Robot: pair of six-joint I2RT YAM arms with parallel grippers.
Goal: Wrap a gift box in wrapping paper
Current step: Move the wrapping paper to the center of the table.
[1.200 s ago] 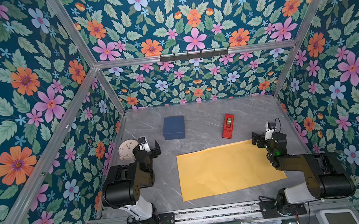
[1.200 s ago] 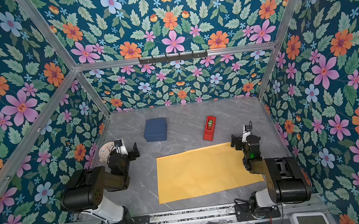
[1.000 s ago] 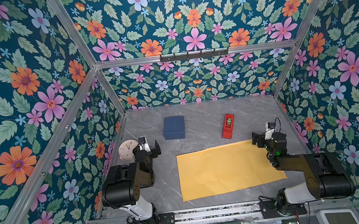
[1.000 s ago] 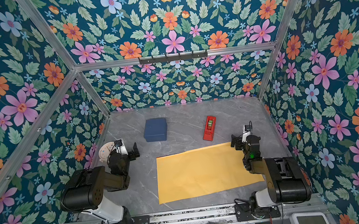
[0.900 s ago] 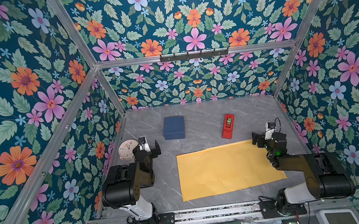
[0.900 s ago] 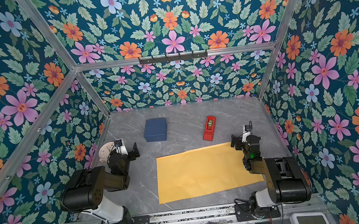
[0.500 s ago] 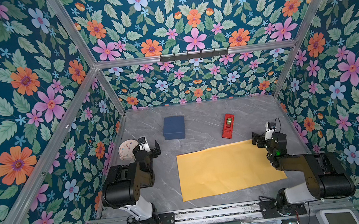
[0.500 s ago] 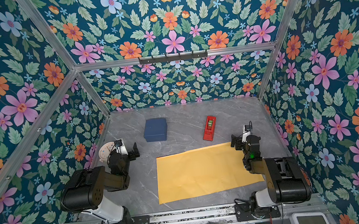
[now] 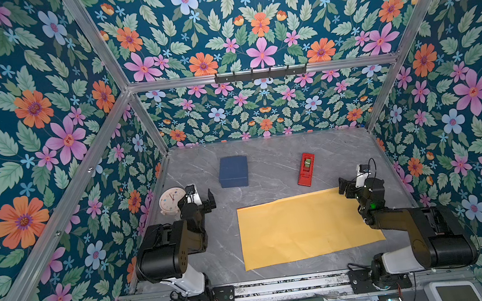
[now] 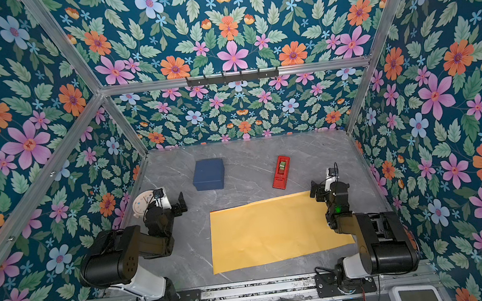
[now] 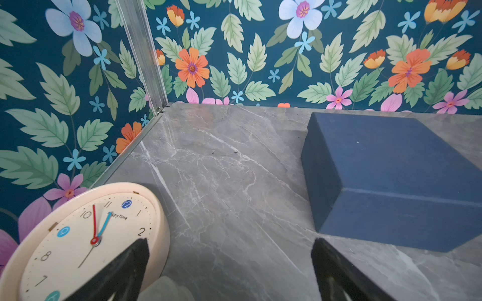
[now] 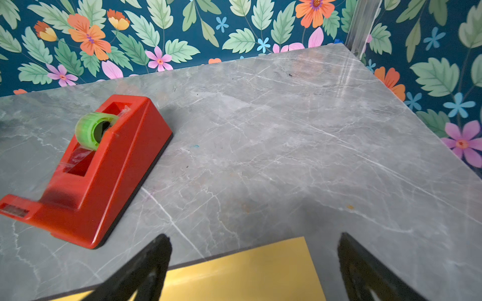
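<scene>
On table (image 9: 269, 163), gift box (image 9: 233, 171) closed, contents hidden; wrapping paper (image 9: 304, 227) flat

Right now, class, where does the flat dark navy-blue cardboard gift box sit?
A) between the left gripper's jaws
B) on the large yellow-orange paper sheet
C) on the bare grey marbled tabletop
C: the gift box lies on the bare tabletop, apart from the wrapping paper.

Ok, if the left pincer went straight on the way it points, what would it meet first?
Likely bare table, then the back wall: the open left pincer aims into the gap between the clock and the box, though one finger could clip the box's corner. Depth is unclear.
</scene>
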